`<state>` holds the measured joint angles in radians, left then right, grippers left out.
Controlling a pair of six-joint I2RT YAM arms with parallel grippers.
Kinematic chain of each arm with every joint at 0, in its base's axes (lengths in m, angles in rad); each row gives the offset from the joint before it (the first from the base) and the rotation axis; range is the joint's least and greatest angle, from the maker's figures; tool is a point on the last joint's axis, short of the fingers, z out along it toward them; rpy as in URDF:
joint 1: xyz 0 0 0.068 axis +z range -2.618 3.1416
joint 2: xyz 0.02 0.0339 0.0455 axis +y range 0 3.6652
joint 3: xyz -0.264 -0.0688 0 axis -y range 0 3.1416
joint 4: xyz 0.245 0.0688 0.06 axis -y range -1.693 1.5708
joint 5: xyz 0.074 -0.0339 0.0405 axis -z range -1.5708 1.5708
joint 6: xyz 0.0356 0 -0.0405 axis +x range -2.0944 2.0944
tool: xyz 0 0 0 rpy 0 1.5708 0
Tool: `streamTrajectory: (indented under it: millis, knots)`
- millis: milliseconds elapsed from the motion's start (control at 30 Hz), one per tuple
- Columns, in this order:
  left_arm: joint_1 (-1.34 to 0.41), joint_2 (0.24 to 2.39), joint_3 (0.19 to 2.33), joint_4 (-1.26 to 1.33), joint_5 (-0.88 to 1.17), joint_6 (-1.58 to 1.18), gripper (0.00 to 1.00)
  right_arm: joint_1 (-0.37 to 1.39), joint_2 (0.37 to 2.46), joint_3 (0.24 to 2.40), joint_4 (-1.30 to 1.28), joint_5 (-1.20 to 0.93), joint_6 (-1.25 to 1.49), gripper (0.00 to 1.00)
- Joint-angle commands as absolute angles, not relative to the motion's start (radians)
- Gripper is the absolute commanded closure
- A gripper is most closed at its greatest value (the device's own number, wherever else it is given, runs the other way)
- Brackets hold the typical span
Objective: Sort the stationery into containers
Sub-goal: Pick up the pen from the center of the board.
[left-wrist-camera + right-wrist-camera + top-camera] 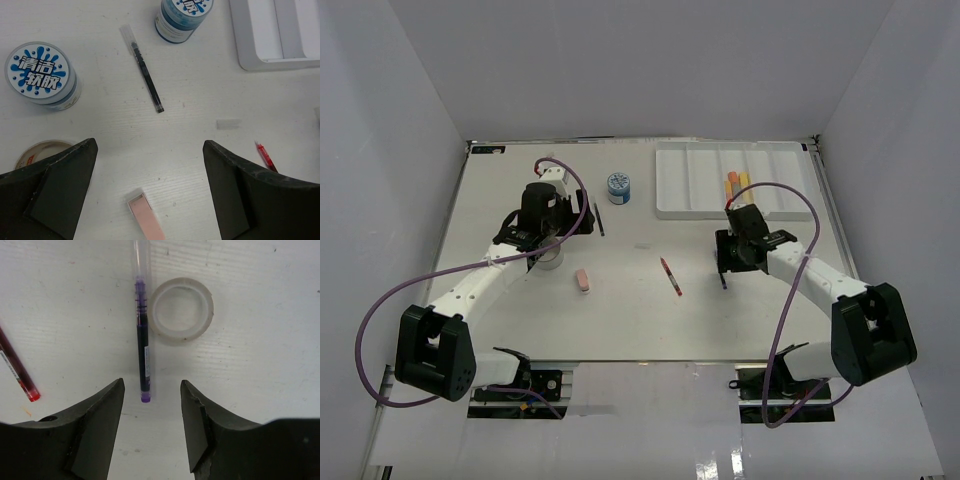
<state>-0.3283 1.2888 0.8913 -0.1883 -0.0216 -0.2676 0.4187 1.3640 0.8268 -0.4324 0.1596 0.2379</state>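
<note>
- We see our left tool point(150, 145) wide open and empty over the pink eraser point(146, 217), toward the left edge of the worktop point(640, 320).
- Our right tool point(151, 385) is open and empty, straddling the end of a purple pen point(142, 340) beside a tape roll point(181, 310).
- Markers point(732, 184) lie in the white tray point(685, 185) at the far right corner.

We read "清洁软胶" on the left jar lid point(38, 68); print on the second jar lid point(192, 4) was cropped, unreadable.

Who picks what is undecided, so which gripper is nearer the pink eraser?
Left. The left gripper hangs open just beside the pink eraser, which shows low in its wrist view. The right gripper is across the table, beyond the red pen, over a purple pen.
</note>
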Motion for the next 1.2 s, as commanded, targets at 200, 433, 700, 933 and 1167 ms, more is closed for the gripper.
streamTrajectory:
  millis: [200,433,700,933,1167]
  knots:
    - [-0.324,1.279,0.896,-0.198,-0.055,-0.275,0.02,0.425,1.377,0.718,-0.310,0.144,0.304,0.48]
    - [-0.322,1.281,0.896,-0.199,-0.064,-0.272,0.02,0.448,1.460,0.736,-0.267,0.164,0.304,0.54]
    - [-0.322,1.284,0.894,-0.198,-0.071,-0.270,0.02,0.479,1.523,0.762,-0.265,0.170,0.307,0.78]
    - [-0.322,1.293,0.896,-0.201,-0.063,-0.270,0.02,0.505,1.479,0.920,-0.333,0.178,0.301,0.92]
    - [-0.322,1.298,0.896,-0.202,-0.071,-0.275,0.02,0.480,1.552,1.155,-0.348,0.245,0.272,0.92]
